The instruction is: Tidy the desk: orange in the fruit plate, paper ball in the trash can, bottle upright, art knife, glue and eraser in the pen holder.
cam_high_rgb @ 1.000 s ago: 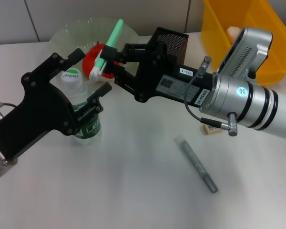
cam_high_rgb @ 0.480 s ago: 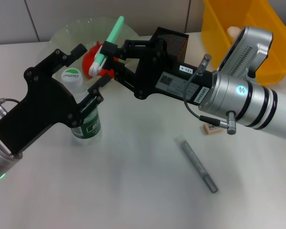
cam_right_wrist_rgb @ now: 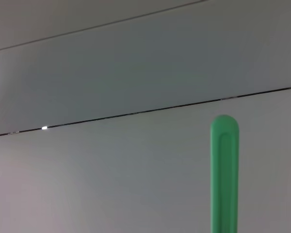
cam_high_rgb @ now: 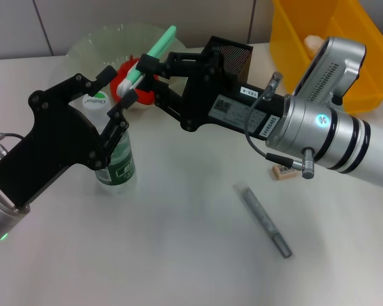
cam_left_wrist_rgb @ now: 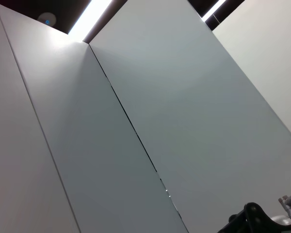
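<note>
**Art knife held high, ready to pass to the left hand**

In the head view the right hand (cam_high_rgb: 135, 81) is seen upper left of centre, closed on a green-and-white art knife (cam_high_rgb: 154, 52) that is carried slanted, its green end pointing up toward the top of the frame. That green end alone is shown in the right wrist view against a plain panelled wall. The black mesh pen holder (cam_high_rgb: 232, 55) stands just behind the right arm, upper centre, partly hidden by it.

The left hand (cam_high_rgb: 112, 108) is placed at centre left, open, with its fingers spread on either side of the white end of the knife, in front of the bottle (cam_high_rgb: 113, 156), which stands upright on the counter (cam_high_rgb: 179, 255). Whether a finger touches the knife cannot be told. Only wall, ceiling lights and a bit of the other arm are shown in the left wrist view.

The orange (cam_high_rgb: 122, 80) is seen in the fruit plate (cam_high_rgb: 92, 41) at upper left, mostly covered by the hands. In the yellow trash can (cam_high_rgb: 360, 51), upper right, a pale object is glimpsed that may be the paper ball. The eraser (cam_high_rgb: 282, 172) and a grey stick (cam_high_rgb: 263, 218), probably the glue, lie right of centre.

The step in hand is judged to be dropping the knife into the holder. A later drop into the holder would be done best if the knife were turned near upright, centred over the opening, and lowered inside the rim before release, so the light cup is not tipped. The bottle should be left undisturbed as the arms part.
</note>
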